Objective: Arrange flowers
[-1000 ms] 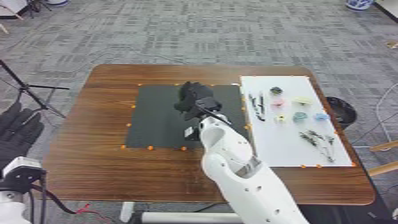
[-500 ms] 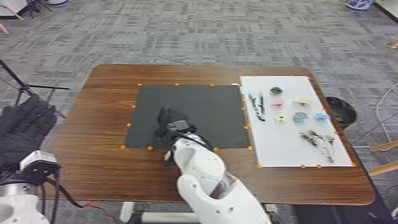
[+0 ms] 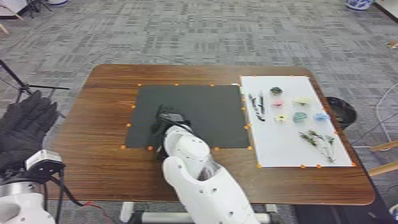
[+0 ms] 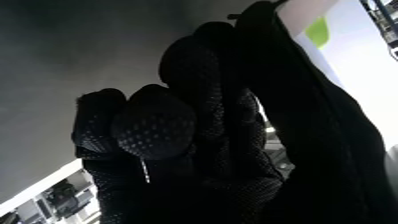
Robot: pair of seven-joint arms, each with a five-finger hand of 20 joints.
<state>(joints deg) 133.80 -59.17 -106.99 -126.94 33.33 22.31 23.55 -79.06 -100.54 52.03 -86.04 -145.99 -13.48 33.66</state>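
Nearest us, on the left, our left hand hangs at the table's edge, released, its fingers straight. We can't tell if our right hand is clasping anything: the right wrist view has a green patch just beside the glove, but we can't say whether it is held.

A little nearer us than that hand, and well off to its right, the leafy stems lie on the white board, their long axis slanting from far left to near right. The right hand is over the dark mat, left of the board. About level with it, again to the right, sit the blue flower and the yellow flower; farther off are the pink flower and the cream flower.

So if we want a stem or bloom next, we judge the move is rightward across the mat's edge, with the right arm much the closer.
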